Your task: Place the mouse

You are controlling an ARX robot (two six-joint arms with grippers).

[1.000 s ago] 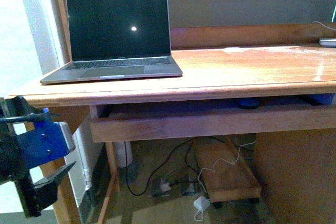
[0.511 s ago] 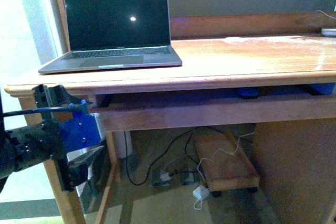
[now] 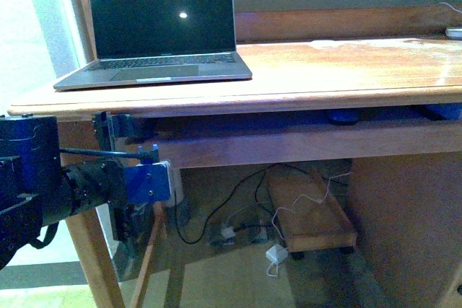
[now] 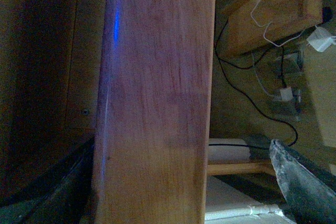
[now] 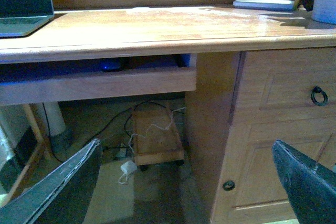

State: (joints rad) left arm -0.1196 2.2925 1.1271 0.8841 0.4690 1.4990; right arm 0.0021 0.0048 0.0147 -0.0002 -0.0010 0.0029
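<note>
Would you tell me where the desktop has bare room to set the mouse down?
The desktop is bare from the laptop across to a white object at its far right corner. The left end is taken by the laptop. The tray beneath is tight, with the mouse inside.

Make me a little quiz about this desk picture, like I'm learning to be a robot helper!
1. True or false: the mouse lies on the desk top beside the laptop.
2. The laptop's screen is: A) dark with one small white dot, B) showing a cartoon, C) folded shut.
3. Fill in: the right claw is ____.
Key: 1 false, it sits on the shelf under the desk top. 2 A. 3 open.
</note>
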